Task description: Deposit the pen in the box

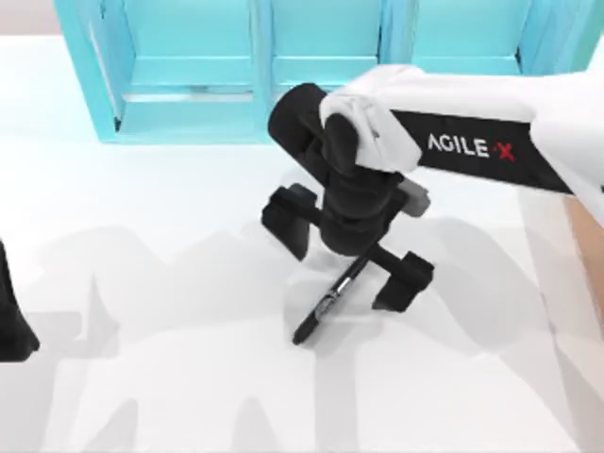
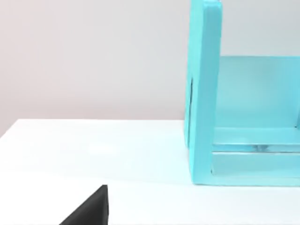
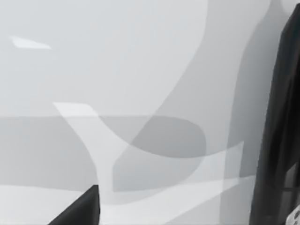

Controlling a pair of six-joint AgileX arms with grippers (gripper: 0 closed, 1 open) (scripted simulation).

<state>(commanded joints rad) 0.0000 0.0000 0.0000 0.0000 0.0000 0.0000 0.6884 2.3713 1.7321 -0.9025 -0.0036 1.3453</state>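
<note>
One pen (image 1: 330,302) lies between the spread fingers of the right gripper (image 1: 344,253), ungrasped; left arm parked.

The upper end of the pen (image 1: 330,304) disappears under the right gripper (image 1: 345,260), so you can't really tell where the jaws meet it. The box (image 1: 585,255) is just a tan sliver at the right edge of the top view, mostly cut off by the edge of the picture. The teal cabinet (image 1: 283,71) is cropped at the top. The left gripper (image 1: 11,316) is mostly cut off at the left edge.
</note>
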